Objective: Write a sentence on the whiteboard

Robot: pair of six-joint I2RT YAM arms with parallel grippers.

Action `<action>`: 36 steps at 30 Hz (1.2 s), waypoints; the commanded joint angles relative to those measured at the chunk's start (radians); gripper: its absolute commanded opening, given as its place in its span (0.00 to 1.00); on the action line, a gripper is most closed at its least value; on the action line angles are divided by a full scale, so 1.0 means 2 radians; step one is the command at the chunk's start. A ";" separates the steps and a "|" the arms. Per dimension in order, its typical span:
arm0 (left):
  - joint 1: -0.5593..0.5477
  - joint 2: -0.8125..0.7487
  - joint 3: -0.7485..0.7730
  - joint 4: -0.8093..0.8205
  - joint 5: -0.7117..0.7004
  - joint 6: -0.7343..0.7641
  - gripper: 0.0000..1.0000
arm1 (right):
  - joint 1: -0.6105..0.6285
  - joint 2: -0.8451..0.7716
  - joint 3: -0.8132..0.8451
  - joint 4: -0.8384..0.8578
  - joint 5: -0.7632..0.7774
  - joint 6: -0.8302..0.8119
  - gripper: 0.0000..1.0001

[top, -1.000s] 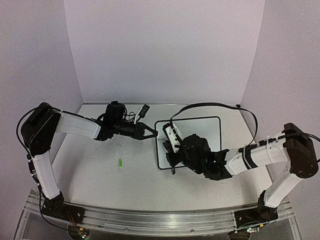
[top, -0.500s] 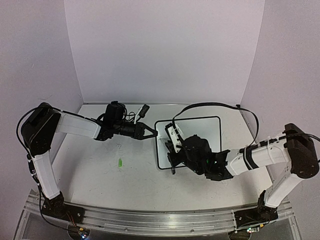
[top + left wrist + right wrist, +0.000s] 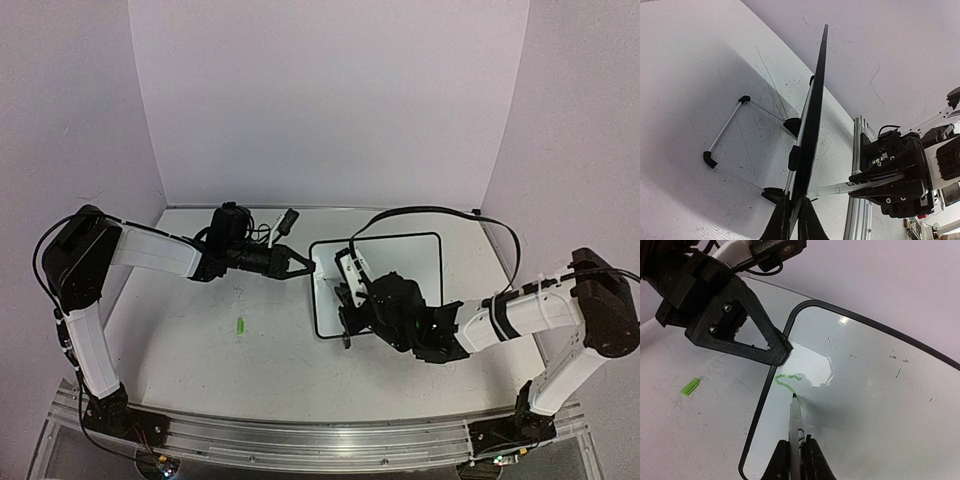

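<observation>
Small green piece [image 3: 241,324] on the scuffed white table [image 3: 180,335], lilac walls [image 3: 330,100] beyond.

green scrawl [image 3: 785,380] on whiteboard [image 3: 880,405], nothing legible

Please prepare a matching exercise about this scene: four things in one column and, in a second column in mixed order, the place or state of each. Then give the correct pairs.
1. left gripper
2. marker
3. small green piece
4. sentence

A. lies on the table, left of the whiteboard
B. only a first green stroke, near the board's left edge
C. shut on the whiteboard's left edge
D. held by the right gripper, tip on the board

Pairs: 1-C, 2-D, 3-A, 4-B
</observation>
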 commanded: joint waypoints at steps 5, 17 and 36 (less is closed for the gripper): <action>0.003 -0.012 -0.001 0.011 0.016 -0.008 0.00 | -0.001 -0.012 -0.013 -0.022 0.009 0.013 0.00; 0.003 -0.012 -0.001 0.012 0.017 -0.008 0.00 | 0.003 -0.004 -0.008 -0.022 -0.007 0.016 0.00; 0.003 -0.014 -0.002 0.011 0.017 -0.009 0.00 | 0.005 0.024 0.019 -0.015 -0.003 0.009 0.00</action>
